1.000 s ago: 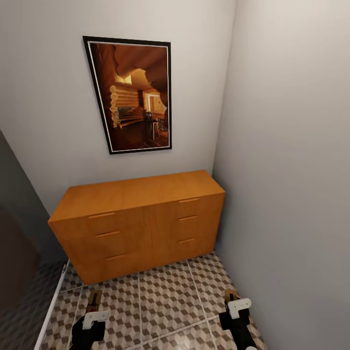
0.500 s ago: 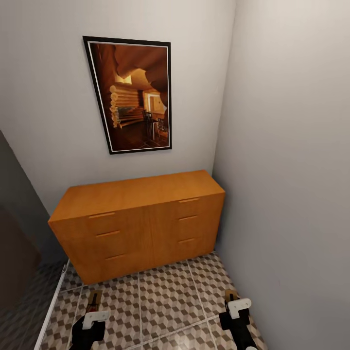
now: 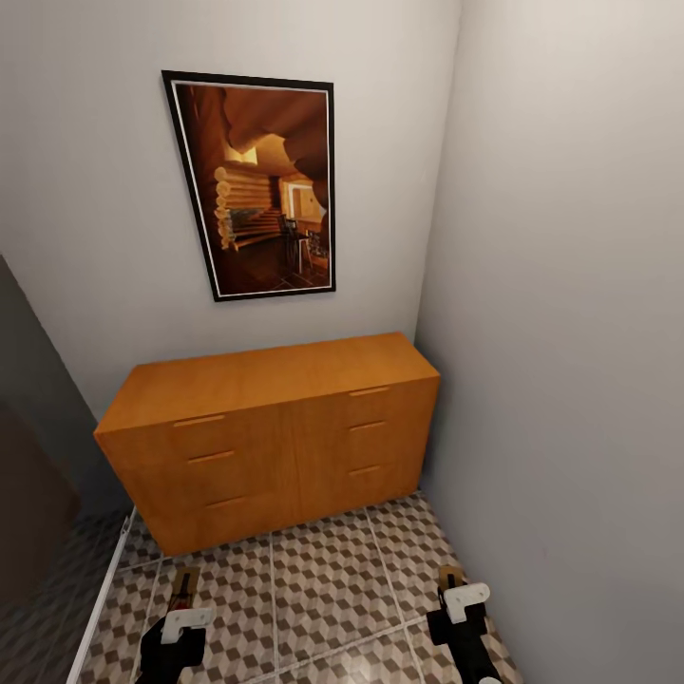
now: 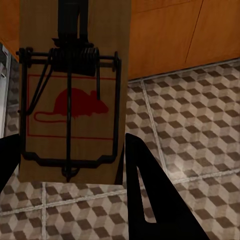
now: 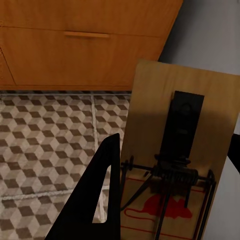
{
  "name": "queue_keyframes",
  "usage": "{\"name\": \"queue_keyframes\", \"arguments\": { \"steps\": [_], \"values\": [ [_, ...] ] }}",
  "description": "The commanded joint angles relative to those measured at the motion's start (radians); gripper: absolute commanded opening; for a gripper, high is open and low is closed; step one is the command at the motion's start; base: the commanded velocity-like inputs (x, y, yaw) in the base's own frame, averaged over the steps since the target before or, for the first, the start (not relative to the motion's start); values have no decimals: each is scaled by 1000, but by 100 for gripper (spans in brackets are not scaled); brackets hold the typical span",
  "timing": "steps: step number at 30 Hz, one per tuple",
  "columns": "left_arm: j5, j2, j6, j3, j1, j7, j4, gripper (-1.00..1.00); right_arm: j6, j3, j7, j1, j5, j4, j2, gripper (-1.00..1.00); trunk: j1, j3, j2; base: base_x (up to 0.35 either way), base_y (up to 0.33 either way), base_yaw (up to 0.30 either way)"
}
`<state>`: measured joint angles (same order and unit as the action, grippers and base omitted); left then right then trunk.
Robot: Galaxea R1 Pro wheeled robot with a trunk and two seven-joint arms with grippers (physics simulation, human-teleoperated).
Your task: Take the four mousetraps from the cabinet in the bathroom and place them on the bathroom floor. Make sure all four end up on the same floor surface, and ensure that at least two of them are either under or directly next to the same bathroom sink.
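The cabinet (image 3: 275, 427), an orange-brown dresser, stands against the back wall with all its drawers closed. Low in the head view, my left gripper (image 3: 180, 608) is shut on a mousetrap (image 3: 183, 584) held above the cube-patterned bathroom floor (image 3: 323, 579). My right gripper (image 3: 454, 589) is shut on a second mousetrap (image 3: 449, 575) close to the right wall. In the left wrist view the mousetrap (image 4: 72, 90) shows its wire spring and red mouse print between black fingers (image 4: 150, 200). The right wrist view shows the other mousetrap (image 5: 175, 150) beside one finger (image 5: 95, 200). The sink is out of view.
A framed picture (image 3: 256, 185) hangs above the cabinet. A grey wall (image 3: 570, 380) runs close along the right side. A dark panel (image 3: 28, 475) and a pale threshold strip (image 3: 100, 589) border the left. Open tiles lie between the grippers and the cabinet.
The right gripper has edged very slightly to the left; nothing else has moved.
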<state>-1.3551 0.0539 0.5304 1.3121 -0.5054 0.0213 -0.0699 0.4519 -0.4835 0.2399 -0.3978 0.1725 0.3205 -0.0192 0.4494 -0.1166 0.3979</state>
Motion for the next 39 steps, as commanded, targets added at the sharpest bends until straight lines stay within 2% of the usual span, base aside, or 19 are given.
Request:
{"name": "queue_keyframes", "arguments": {
  "steps": [1,15,39],
  "values": [
    [1,0,2,7,-1,6,-1,-100,4,-9,2,-1,12,0,-1,-100,1,-2,2,0,0,0],
    [1,0,2,7,0,6,-1,-100,4,-8,4,-1,12,0,1,-100,1,-2,2,0,0,22],
    [1,0,2,7,0,6,-1,-100,4,-8,4,-1,12,0,1,-100,1,-19,2,0,0,233]
  ]
}}
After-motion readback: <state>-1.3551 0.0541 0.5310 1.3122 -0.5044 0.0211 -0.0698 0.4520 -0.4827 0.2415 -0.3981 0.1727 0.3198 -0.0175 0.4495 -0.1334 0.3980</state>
